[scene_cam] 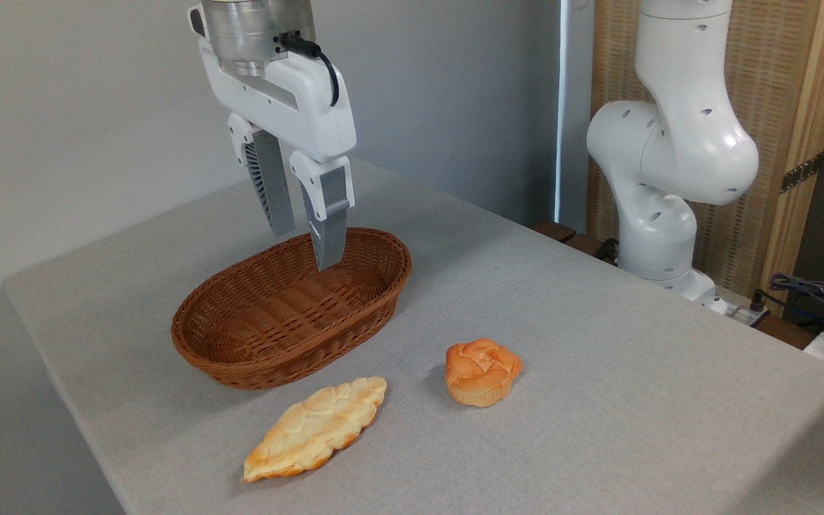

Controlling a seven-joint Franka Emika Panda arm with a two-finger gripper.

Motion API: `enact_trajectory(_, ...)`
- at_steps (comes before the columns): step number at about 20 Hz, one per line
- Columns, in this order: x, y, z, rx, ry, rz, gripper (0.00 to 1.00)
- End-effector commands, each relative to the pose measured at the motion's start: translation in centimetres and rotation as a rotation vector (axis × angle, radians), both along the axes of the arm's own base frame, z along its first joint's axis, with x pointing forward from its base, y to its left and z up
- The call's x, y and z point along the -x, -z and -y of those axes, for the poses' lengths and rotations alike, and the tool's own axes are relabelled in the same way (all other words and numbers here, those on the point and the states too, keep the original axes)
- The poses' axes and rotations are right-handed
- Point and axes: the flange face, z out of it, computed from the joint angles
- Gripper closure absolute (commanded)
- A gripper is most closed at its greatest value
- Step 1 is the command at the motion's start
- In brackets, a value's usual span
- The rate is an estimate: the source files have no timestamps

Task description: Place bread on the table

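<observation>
Fixed camera: the bread (482, 372) sits upright on the table (598, 400), outside the wicker basket (290, 315), which appears empty. Judged from this, placement looks still to be done. The pincer (308, 243) hangs above the basket's far end, fingers widely parted, holding nothing. The bread lies well apart from it, nearer the camera and rightward, beside a flat leaf-shaped bread (315, 428).

Arm (669, 143) cut off by top edge; claw (305, 247) hides basket's (240, 357) far rim.
</observation>
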Motion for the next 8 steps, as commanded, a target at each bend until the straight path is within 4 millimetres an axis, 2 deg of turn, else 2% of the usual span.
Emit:
enact_trajectory(1, -0.1, -0.6, -0.5, -0.012, -0.013, -0.011, 0.00)
enact_trajectory(8, -0.2, -0.7, -1.6, -0.003, -0.030, -0.010, 0.00)
